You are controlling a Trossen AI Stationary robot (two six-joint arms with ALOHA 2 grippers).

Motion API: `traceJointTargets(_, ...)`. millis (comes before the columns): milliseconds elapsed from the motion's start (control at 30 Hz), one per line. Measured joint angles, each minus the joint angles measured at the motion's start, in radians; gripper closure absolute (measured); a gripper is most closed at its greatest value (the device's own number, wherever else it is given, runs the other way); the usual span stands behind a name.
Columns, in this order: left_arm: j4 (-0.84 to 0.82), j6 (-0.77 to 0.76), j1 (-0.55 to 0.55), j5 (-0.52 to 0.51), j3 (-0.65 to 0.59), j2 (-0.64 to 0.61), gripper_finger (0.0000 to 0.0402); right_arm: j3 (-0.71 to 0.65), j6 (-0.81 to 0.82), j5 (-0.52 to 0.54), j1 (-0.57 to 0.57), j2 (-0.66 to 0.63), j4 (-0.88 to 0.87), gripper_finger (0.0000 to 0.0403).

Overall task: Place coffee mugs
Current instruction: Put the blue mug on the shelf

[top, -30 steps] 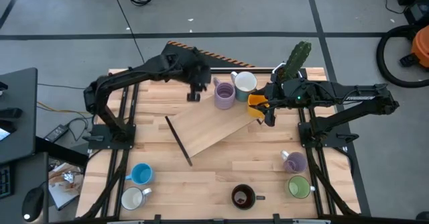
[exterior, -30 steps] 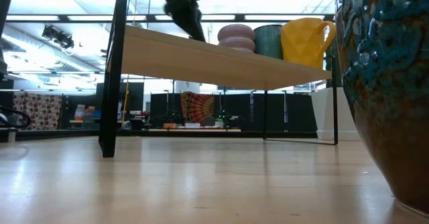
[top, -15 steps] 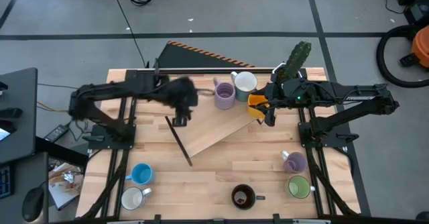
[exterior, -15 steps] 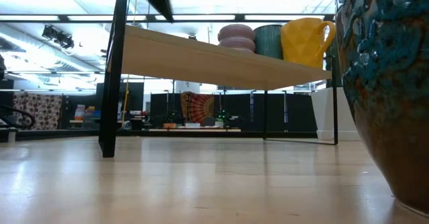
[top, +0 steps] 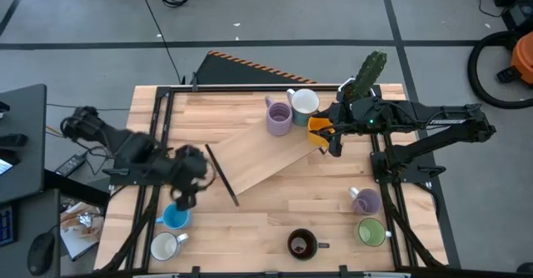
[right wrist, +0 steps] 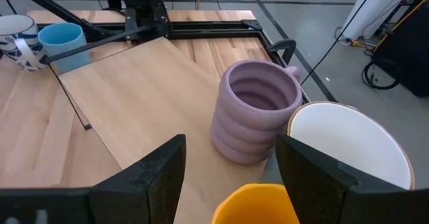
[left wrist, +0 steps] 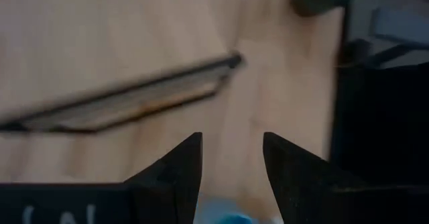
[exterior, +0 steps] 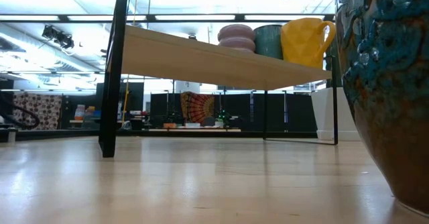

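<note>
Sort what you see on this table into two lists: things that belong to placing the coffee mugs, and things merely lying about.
Belongs to the job:
lavender mug
white mug
orange mug
blue mug
raised wooden shelf
left gripper
right gripper

Lying about:
cactus

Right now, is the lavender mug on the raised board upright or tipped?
Upright. The lavender mug stands on its base on the board, its open mouth facing up and looking empty.

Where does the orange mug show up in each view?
High view: orange mug on the raised shelf, under the right gripper.
Low view: on the shelf's right end.
Left wrist view: not in it.
Right wrist view: bottom edge.
Shared landmark: the ribbed lavender mug beside it.
</note>
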Motion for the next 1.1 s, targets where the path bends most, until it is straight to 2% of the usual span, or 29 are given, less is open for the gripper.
traceJointTargets(100,0.000,-0.174,-0.113,-0.011,0.000,0.002,0.0237,0.000,-0.011,0.000,0.000,0.000,0.006,0.0167)
traceJointTargets(267,0.000,-0.396,-0.257,-0.111,-0.008,0.040,0.0237,0.000,-0.029,0.000,0.000,0.000,0.019,0.0167)
traceJointTargets(367,-0.008,-0.478,-0.314,-0.156,-0.026,0.070,0.0237,0.000,-0.033,0.000,0.000,0.000,0.024,0.0167)
traceJointTargets(500,-0.054,-0.596,-0.344,-0.158,-0.075,0.105,0.0237,0.000,-0.055,0.000,0.000,0.000,0.042,0.0167)
traceJointTargets(600,-0.042,-0.671,-0.344,-0.111,-0.126,0.121,0.0237,0.000,-0.066,0.000,0.000,0.000,0.053,0.0167)
traceJointTargets(667,0.014,-0.688,-0.348,-0.067,-0.155,0.124,0.0237,0.000,-0.074,0.000,0.000,0.000,0.055,0.0167)
traceJointTargets(800,0.115,-0.766,-0.359,-0.043,-0.209,0.124,0.0237,0.000,-0.078,0.000,-0.003,0.000,0.061,0.0167)
traceJointTargets(867,0.165,-0.805,-0.361,0.015,-0.235,0.124,0.0237,0.000,-0.078,0.000,-0.003,0.000,0.061,0.0167)
traceJointTargets(967,0.182,-0.817,-0.367,0.128,-0.248,0.143,0.0237,0.000,-0.078,0.000,-0.003,0.000,0.061,0.0167)
traceJointTargets(1100,0.181,-0.798,-0.384,0.149,-0.249,0.165,0.0241,0.000,-0.076,0.000,-0.003,0.000,0.061,0.0167)
